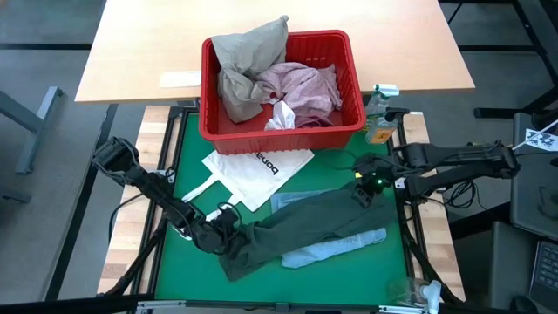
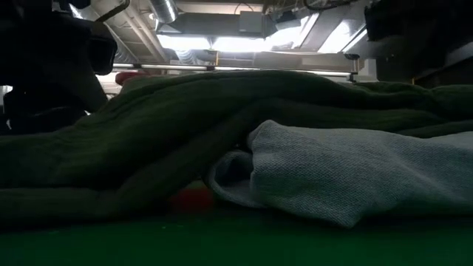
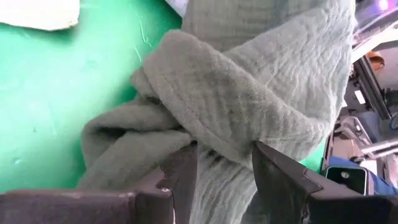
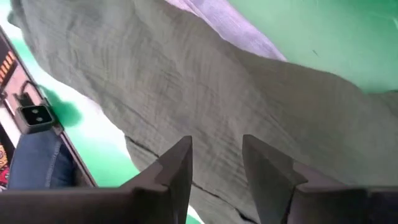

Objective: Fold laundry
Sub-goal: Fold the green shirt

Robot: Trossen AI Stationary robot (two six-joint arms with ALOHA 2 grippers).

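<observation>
A dark grey-green garment (image 1: pixel 305 222) lies stretched across the green mat (image 1: pixel 187 157), from near left to mid right. It also fills the low view (image 2: pixel 185 111). Beside it, partly under its near edge, lies a light blue garment (image 1: pixel 340 247) (image 2: pixel 355 177). My left gripper (image 1: pixel 225 228) (image 3: pixel 224 168) is part open over the dark garment's left end. My right gripper (image 1: pixel 364 190) (image 4: pixel 216 165) is part open above its right end. Beige, pink and white pieces sit in the red basket (image 1: pixel 279 135) at the far side. My left gripper has its two fingers apart at a bunched, twisted fold (image 3: pixel 217 134) at the garment's left end, in several layers. It comes in slanting down from the table's left. The bunch rests low on the mat. My right gripper is above the garment's right end (image 4: pixel 214 177) with nothing between its two fingers (image 4: pixel 267 168), pointing steeply down from above. Below it the cloth lies fairly smooth.
A white tote bag (image 1: pixel 257 167) with black lettering lies flat on the mat between the basket and the garment. A small bottle (image 1: pixel 380 113) stands at the mat's far right corner. A clear plastic object (image 1: pixel 418 292) sits at the near right corner.
</observation>
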